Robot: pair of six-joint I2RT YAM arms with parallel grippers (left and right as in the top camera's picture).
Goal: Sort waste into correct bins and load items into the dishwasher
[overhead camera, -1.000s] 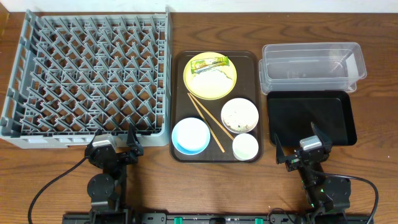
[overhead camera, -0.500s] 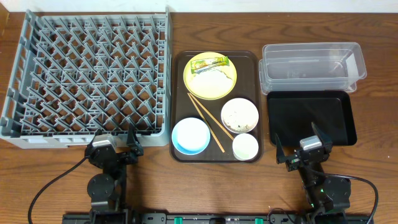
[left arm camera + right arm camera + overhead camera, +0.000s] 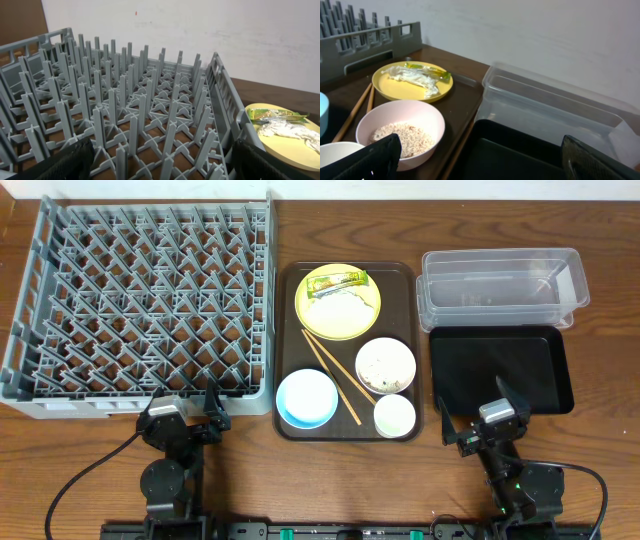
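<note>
On the yellow plate (image 3: 340,315) lie a green-yellow wrapper (image 3: 337,279) and a crumpled napkin (image 3: 338,297). Rice-like crumbs (image 3: 400,136) fill the white bowl (image 3: 385,365). Close by are the blue bowl (image 3: 306,397), the small white cup (image 3: 394,416) and the chopsticks (image 3: 332,375). The grey dish rack (image 3: 140,300) stands empty on the left. At right are the clear tub (image 3: 500,288) and the black tray (image 3: 500,368). My left gripper (image 3: 185,408) is open at the rack's near edge. My right gripper (image 3: 478,412) is open at the black tray's near edge.
The dishes all sit on a dark brown serving tray (image 3: 290,310) between the rack and the bins. Bare wooden table (image 3: 300,480) runs along the front, where both arm bases stand.
The right gripper has edged very slightly to the left. The left arm and all the objects are unchanged.
</note>
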